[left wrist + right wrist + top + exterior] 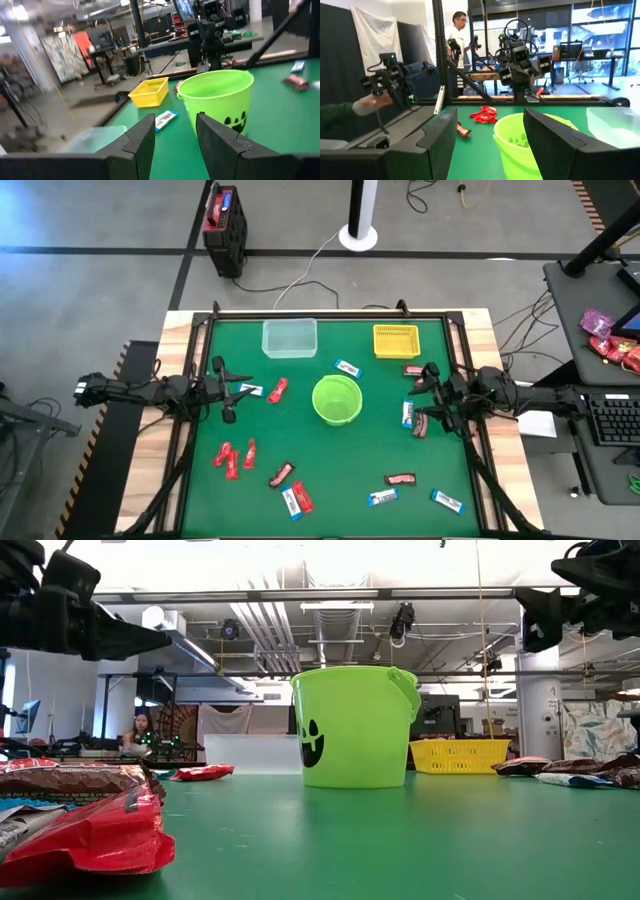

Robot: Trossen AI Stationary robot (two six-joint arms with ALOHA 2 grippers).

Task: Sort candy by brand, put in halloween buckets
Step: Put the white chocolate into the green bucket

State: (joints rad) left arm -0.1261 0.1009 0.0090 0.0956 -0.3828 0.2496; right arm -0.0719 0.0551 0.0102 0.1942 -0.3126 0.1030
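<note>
While both arms hover empty, left gripper [228, 390] and right gripper [426, 398] partly open, either should descend squarely over the nearest candy bar [277, 390].

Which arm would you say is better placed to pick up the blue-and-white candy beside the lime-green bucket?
Probably the right: its open gripper hovers almost over that candy, while the left gripper sits across the bucket.

The table [330, 480] was covered with a matt green mat and edged by pale bare wood. The lime-green bucket [355, 726] was seen as smooth, glossy plastic. The box [289, 337] appeared as clear plastic, the basket [396, 340] as yellow plastic mesh. The candy [85, 830] was wrapped in crinkled, shiny foil.
</note>
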